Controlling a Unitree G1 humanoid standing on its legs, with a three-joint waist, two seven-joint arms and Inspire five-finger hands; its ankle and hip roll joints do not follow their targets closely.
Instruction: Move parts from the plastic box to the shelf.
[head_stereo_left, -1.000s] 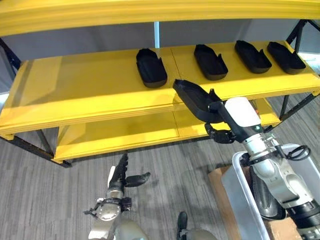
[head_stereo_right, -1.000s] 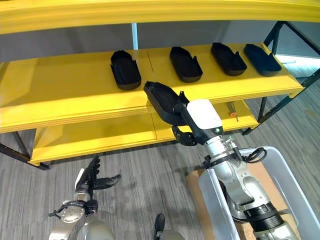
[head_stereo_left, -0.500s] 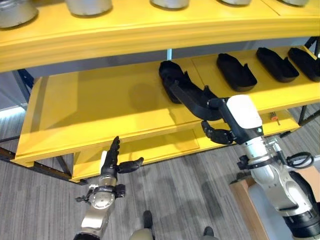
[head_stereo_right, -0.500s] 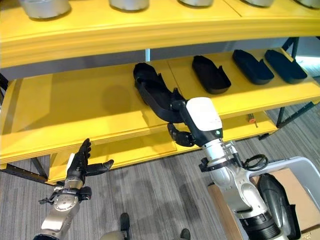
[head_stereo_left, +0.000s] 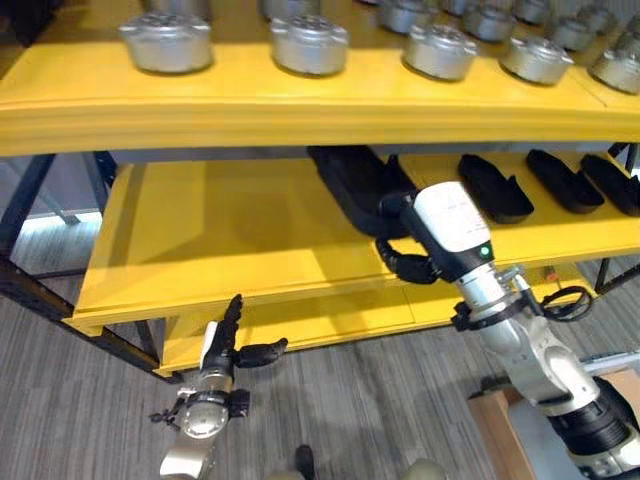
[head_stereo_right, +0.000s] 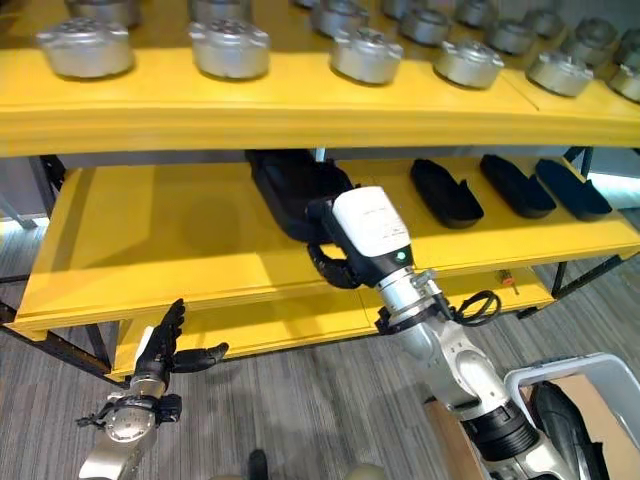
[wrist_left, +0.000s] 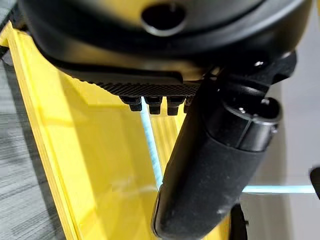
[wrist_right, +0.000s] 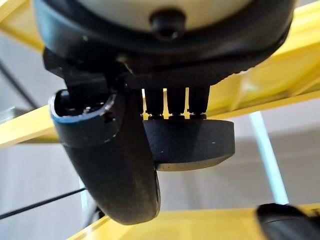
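Observation:
My right hand (head_stereo_right: 338, 264) is shut on a long black moulded part (head_stereo_right: 288, 188), thumb and fingers pinching its end, as the right wrist view shows on the part (wrist_right: 195, 142). The part reaches in over the yellow middle shelf (head_stereo_right: 160, 240), under the top board. Whether it rests on the shelf or overlaps another part behind it I cannot tell. Three more black parts (head_stereo_right: 447, 192) (head_stereo_right: 515, 185) (head_stereo_right: 573, 188) lie in a row further right on that shelf. My left hand (head_stereo_left: 224, 338) hangs open low in front of the bottom shelf, holding nothing.
Several round silver metal parts (head_stereo_left: 165, 42) stand on the top shelf (head_stereo_left: 300, 100). The grey plastic box (head_stereo_right: 560, 368) sits at the lower right with a black part (head_stereo_right: 565, 430) inside. The left stretch of the middle shelf is bare.
The camera has tilted up, bringing the top shelf into view. My right hand has carried the black part further left and deeper in over the middle shelf. The left hand stays open.

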